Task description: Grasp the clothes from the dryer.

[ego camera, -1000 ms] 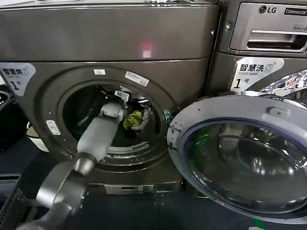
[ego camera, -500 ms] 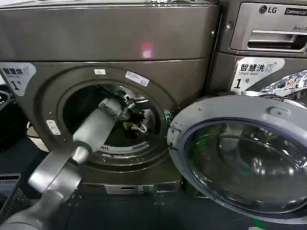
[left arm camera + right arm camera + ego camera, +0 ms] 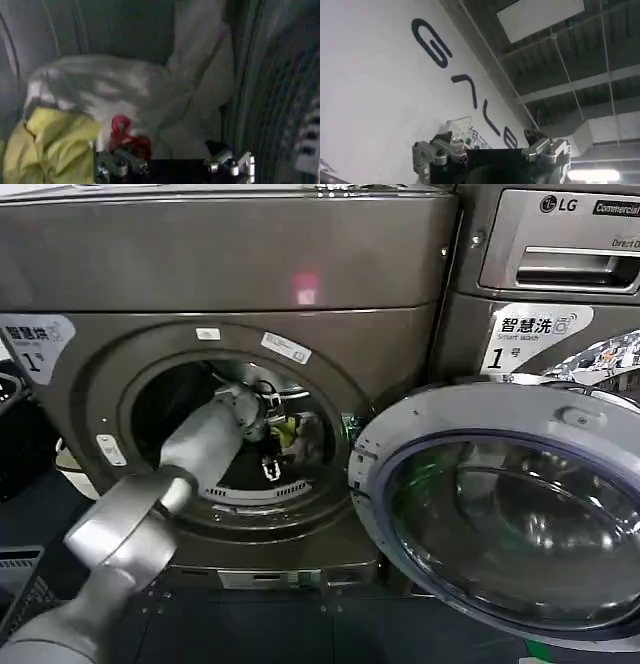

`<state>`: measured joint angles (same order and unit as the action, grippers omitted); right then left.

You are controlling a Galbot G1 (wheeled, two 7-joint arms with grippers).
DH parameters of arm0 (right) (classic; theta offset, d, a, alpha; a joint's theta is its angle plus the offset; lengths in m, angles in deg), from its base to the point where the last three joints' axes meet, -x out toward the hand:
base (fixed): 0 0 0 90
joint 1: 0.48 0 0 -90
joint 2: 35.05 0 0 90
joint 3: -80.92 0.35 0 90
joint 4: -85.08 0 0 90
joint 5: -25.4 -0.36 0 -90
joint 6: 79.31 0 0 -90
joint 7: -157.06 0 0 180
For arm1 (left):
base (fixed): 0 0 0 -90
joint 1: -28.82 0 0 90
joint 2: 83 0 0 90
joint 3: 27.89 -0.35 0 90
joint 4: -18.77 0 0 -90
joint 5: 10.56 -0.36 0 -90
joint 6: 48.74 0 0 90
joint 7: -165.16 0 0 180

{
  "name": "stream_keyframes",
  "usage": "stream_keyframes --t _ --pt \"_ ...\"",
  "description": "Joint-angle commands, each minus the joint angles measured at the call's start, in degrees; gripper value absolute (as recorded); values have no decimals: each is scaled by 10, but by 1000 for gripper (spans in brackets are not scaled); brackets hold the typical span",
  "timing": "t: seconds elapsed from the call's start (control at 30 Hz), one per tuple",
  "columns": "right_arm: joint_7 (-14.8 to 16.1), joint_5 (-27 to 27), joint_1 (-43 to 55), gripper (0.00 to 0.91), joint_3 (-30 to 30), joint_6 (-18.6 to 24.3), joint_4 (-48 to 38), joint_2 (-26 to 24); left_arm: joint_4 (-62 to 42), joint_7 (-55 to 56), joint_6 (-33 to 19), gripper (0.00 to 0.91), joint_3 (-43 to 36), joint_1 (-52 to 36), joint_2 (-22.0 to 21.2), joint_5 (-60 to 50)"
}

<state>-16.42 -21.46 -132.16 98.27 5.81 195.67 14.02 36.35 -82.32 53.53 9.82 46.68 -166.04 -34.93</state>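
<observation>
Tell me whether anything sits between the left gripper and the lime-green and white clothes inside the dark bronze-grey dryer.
Nothing visible does. The left gripper is already inside the dark bronze-grey dryer, through its open round porthole, with open fingers right at the lime-green and white clothes. The swung-open door hangs off to the right, out of the path.

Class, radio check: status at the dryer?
Left gripper inside dryer drum, fingers open beside clothes, not gripping. Right gripper open, away from the work. Door open, nothing blocking.

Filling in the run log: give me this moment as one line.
left pincer: inside dryer drum, open, at the clothes, no grip yet | right pincer: parked, open, empty | dryer door: open
</observation>
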Motion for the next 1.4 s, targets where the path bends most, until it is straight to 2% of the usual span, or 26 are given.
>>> stream_keyframes --t 0.03,0.73,0.8,0.83,0.9,0.93,0.97,1.1,1.4 --pt "0 2 2 907 -6 0 3 1 -23 6 7 907 -19 -4 -3 -82" --pt "2 9 7 907 -20 2 9 3 -43 27 -12 907 -20 32 -15 -81" --pt "2 9 8 907 -21 2 8 4 -44 28 -13 637 -20 33 -15 -81" --pt "3 9 8 907 -21 3 8 4 -46 32 -13 580 -20 34 -15 -81" --pt "3 10 8 907 -20 3 7 5 -48 31 -13 250 -20 34 -16 -82" --pt "3 10 8 907 -20 4 6 5 -48 31 -12 159 -20 35 -16 -82" --pt "3 10 8 907 -20 4 6 5 -48 31 -12 114 -20 36 -17 -82" --pt "4 10 8 907 -20 5 6 7 -48 32 -12 0 -20 36 -19 -82" --pt "4 11 9 907 -22 6 5 6 -44 34 -16 0 -17 35 -15 -80"
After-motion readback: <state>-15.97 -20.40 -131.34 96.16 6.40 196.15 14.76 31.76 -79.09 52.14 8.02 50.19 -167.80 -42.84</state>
